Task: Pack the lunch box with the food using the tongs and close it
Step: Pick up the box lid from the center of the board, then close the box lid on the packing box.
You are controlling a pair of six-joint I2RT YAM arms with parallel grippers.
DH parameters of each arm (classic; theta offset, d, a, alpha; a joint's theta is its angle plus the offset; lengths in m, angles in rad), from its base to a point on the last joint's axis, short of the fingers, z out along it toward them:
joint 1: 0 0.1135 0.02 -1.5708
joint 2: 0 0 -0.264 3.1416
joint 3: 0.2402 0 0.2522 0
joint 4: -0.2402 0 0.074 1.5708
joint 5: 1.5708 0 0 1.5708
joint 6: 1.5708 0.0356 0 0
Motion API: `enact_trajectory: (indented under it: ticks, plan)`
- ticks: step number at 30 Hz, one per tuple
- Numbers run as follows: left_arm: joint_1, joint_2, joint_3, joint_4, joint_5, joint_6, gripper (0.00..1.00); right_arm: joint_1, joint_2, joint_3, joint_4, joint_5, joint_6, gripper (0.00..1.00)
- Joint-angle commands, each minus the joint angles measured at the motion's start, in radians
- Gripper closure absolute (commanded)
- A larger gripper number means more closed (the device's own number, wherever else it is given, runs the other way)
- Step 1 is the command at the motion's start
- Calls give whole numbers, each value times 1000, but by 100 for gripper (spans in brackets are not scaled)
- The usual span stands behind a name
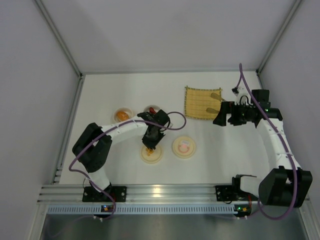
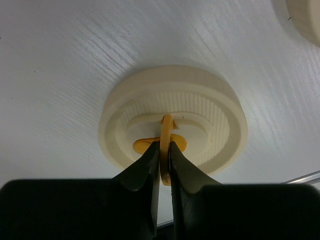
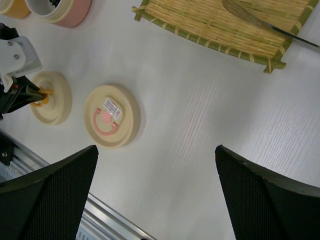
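My left gripper (image 2: 164,145) is shut on the upright orange ring tab of a cream round lid (image 2: 172,112) that lies flat on the table (image 1: 100,95). The top view shows this gripper (image 1: 150,144) over that lid (image 1: 151,155). The tongs (image 3: 252,19) lie on a bamboo mat (image 3: 215,27) at the back right. My right gripper (image 3: 156,150) is open and empty, hovering near the mat (image 1: 200,102). Two small lunch box bowls stand behind the lids: an orange one (image 1: 123,115) holding an orange-tan piece of food and a pink one (image 1: 151,109) holding something red.
A second cream lid with a pink mark (image 1: 184,147) lies right of the held one and shows again at the left in the right wrist view. The metal rail (image 1: 165,192) runs along the near edge. Grey walls enclose the table on three sides.
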Motion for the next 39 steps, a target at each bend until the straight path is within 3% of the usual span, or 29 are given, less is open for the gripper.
enact_trajectory:
  ticks: [1, 4, 7, 14, 20, 23, 25, 30, 34, 39]
  plan:
    - [-2, -31, -12, 12, 11, 10, 83, -15, -33, -14, 15, -27, 7, 1]
    - [-2, -47, -14, 9, 48, 16, 87, -15, -43, -18, 18, -28, 7, 1]
    - [-2, -57, -12, -5, 47, 29, 100, -15, -46, -17, 18, -30, 10, 1]
    - [-1, -88, 149, -212, -22, 175, 100, -15, -52, -14, 14, -36, 10, 1]
    - [47, -208, 330, -373, 1, 301, 100, -15, -50, -14, 11, -50, 4, 1]
    - [172, -174, 457, -462, 57, 330, 100, -15, -47, -14, 14, -57, 4, 0]
    - [315, -140, 547, -494, 98, 362, 100, -15, -46, -15, 17, -65, 5, 1]
    - [568, 62, 750, -591, 180, 389, 100, -15, -47, -28, 24, -83, 2, 1]
    - [614, 196, 902, -614, 143, 352, 100, -15, -47, -34, 21, -88, -3, 1]
    - [620, 282, 899, -552, 112, 267, 100, -15, -59, -58, 41, -82, 4, 1]
